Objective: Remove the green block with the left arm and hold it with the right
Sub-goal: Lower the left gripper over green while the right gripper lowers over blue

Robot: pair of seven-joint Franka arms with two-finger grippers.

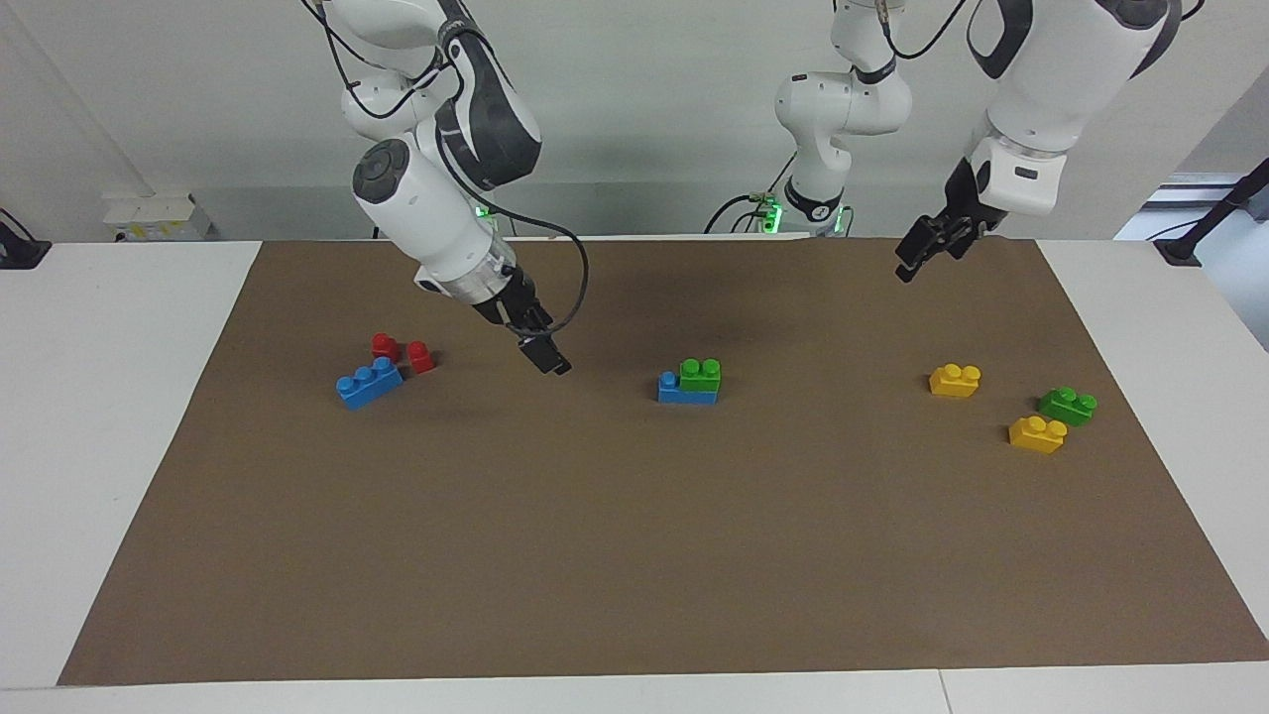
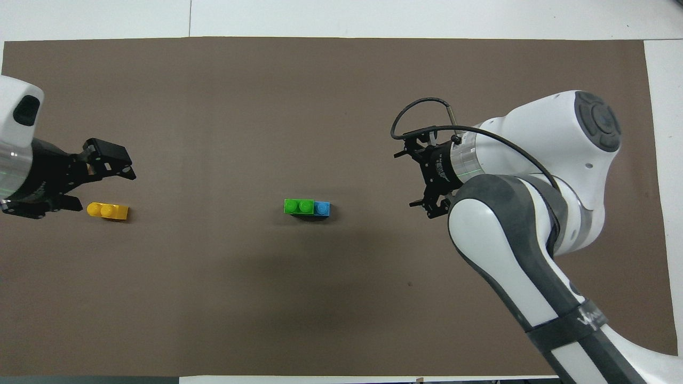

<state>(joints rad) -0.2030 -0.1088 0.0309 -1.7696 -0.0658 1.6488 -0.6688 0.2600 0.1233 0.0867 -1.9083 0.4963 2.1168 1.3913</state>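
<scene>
**Bricks scattered across the brown mat**

A white table (image 1: 119, 416) carries a brown mat (image 1: 634, 555). Mid-mat sits a blue brick (image 1: 684, 391), topped by the green block (image 1: 701, 374). Toward the right arm's end, another blue brick (image 1: 369, 383) touches two red bricks (image 1: 402, 351). Toward the left arm's end lie two yellow bricks (image 1: 955, 380) and a second green brick (image 1: 1068, 405).

Our right end effector (image 1: 547, 355) hangs low over the bench, angled down; our left end effector (image 1: 917, 253) waits raised, pointing almost straight down.
</scene>
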